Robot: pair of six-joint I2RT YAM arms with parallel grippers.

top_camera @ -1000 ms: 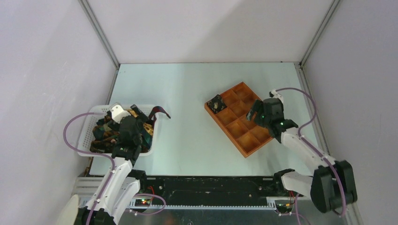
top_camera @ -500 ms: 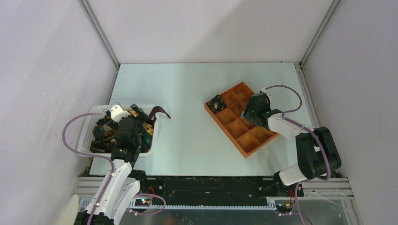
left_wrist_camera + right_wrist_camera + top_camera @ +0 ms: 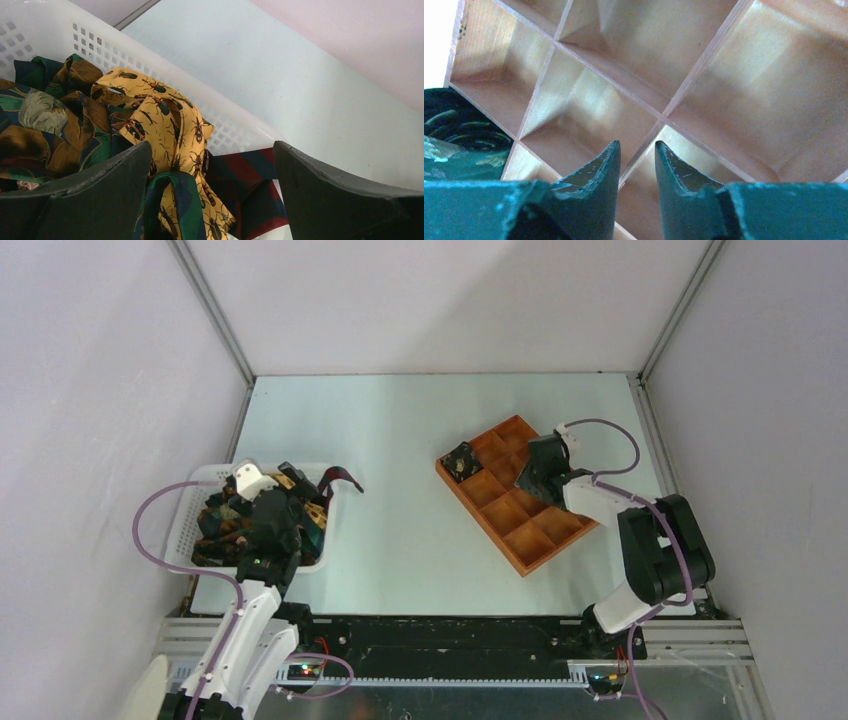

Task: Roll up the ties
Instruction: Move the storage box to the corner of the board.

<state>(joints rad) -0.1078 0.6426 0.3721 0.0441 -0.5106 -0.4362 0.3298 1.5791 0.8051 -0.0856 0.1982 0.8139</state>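
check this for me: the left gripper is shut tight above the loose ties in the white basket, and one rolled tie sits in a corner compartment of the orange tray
Not quite. The left gripper is open, not shut: the left wrist view shows its fingers wide apart above the loose ties in the white basket. The rest holds: one rolled tie sits in a corner compartment of the orange tray.

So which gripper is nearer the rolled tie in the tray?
Right. The right gripper hangs over the tray, a cell or two from the rolled tie; the left gripper is over the white basket, across the table.
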